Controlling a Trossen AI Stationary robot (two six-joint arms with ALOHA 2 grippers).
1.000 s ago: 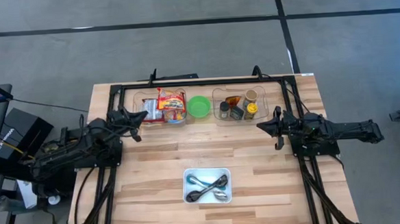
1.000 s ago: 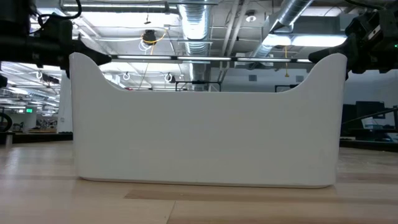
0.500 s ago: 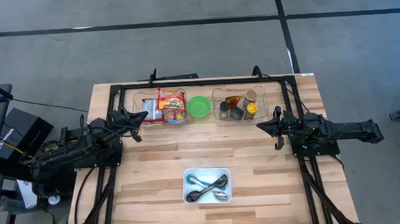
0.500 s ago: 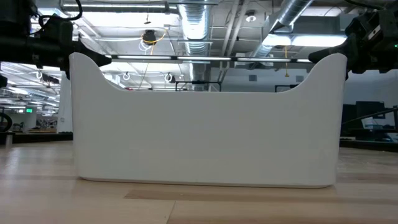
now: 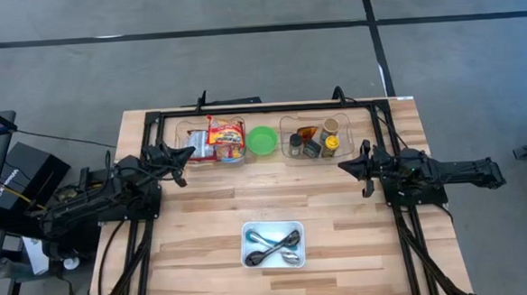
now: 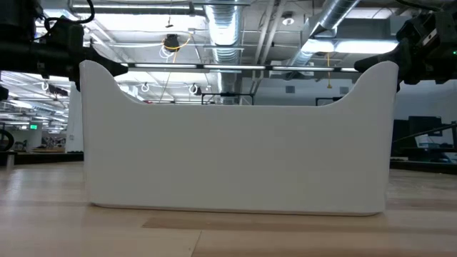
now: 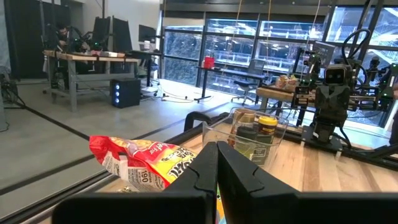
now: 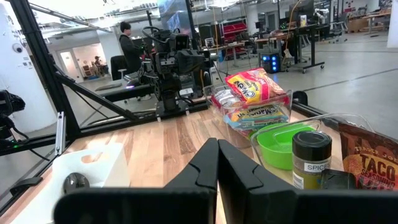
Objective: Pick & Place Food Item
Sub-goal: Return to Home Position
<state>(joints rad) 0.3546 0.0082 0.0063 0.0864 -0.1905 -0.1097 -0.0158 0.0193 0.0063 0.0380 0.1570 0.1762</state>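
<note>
A clear bin [image 5: 214, 141] at the far left holds snack packets, among them a red and yellow bag [image 7: 140, 160]. A green bowl [image 5: 262, 139] stands between it and a second clear bin [image 5: 315, 137] holding spice jars and a taco packet [image 8: 368, 160]. My left gripper [image 5: 190, 152] is shut and empty, hovering beside the snack bin's left end. My right gripper [image 5: 344, 167] is shut and empty, hovering near the jar bin's near right corner.
A white tray [image 5: 273, 244] with dark utensils sits near the table's front edge; in the low view its wall [image 6: 235, 153] blocks most of the table. A black frame [image 5: 270, 108] runs along the far edge. Bare wood lies between the arms.
</note>
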